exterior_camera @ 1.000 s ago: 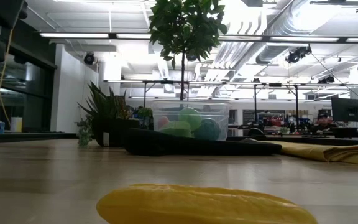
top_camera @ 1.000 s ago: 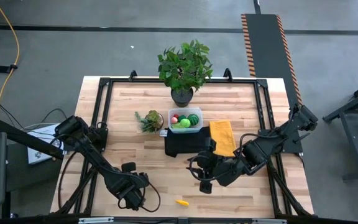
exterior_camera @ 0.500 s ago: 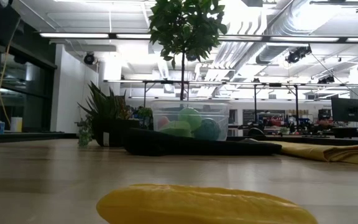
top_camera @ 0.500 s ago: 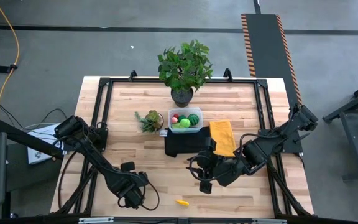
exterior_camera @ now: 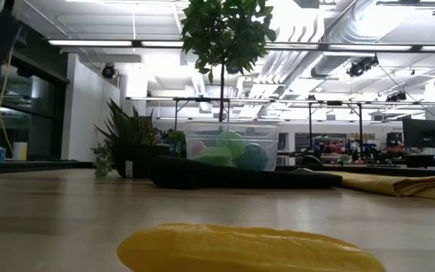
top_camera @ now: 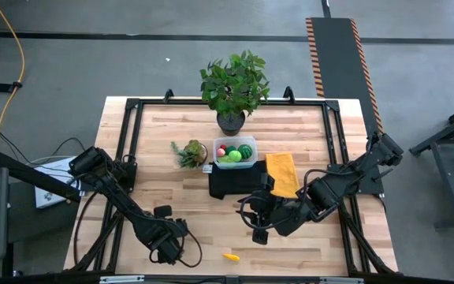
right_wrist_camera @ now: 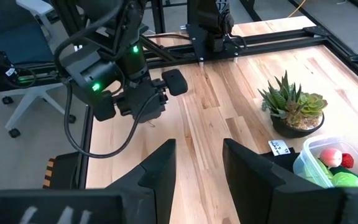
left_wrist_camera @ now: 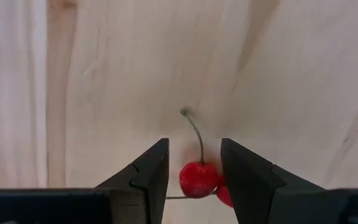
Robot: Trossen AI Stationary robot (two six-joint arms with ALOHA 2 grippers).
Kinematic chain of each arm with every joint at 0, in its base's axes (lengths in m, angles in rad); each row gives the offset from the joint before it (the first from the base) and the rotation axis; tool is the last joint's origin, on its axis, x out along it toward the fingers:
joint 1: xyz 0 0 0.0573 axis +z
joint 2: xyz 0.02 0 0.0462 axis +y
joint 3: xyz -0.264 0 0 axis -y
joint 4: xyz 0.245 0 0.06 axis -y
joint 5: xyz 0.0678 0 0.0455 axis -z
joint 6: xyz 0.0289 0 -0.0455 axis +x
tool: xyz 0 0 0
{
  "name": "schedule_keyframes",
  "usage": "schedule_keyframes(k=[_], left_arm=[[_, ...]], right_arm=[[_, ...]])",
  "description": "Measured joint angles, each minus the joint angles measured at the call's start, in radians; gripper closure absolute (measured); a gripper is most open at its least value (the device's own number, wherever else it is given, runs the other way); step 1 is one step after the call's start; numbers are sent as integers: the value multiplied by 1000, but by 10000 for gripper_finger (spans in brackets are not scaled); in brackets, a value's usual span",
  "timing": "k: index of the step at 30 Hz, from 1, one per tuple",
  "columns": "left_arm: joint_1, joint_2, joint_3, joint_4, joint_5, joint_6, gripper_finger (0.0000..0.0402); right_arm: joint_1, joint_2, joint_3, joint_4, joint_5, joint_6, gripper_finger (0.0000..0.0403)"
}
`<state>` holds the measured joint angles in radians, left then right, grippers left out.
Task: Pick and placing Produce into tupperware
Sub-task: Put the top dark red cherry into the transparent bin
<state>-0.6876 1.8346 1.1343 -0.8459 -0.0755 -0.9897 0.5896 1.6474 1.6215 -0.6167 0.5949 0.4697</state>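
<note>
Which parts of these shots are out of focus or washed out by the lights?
Low view: the yellow piece right in front is a soft blur, while the tupperware farther back is sharper and the ceiling lights glare white. Left wrist view: the pale wood looks overexposed; the cherries stay crisp. High view: evenly lit, no strong shadows.

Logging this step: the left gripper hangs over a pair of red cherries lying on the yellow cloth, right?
Not the cloth. In the left wrist view the left gripper brackets the red cherries on the bare wooden table; the high view shows the yellow cloth far off beside the tupperware.
</note>
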Motion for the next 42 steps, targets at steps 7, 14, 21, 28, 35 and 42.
schedule_keyframes(k=[7, 14, 21, 28, 35, 42], left_arm=[[0, 0, -10, 17, 15, -18, 268], [0, 0, -10, 20, 4, -18, 268], [0, 0, -10, 27, 4, -8, 268], [0, 0, -10, 39, 4, -2, 268], [0, 0, -10, 38, 4, -2, 268], [0, 0, -10, 38, 4, -3, 268]], right_arm=[[0, 0, 0, 0, 0, -3, 279], [0, 0, 0, 0, 0, -7, 279], [0, 0, 0, 0, 0, -6, 279], [0, 0, 0, -1, 0, -7, 279], [0, 0, 0, -1, 0, -7, 279], [0, 0, 0, -1, 0, -7, 279]])
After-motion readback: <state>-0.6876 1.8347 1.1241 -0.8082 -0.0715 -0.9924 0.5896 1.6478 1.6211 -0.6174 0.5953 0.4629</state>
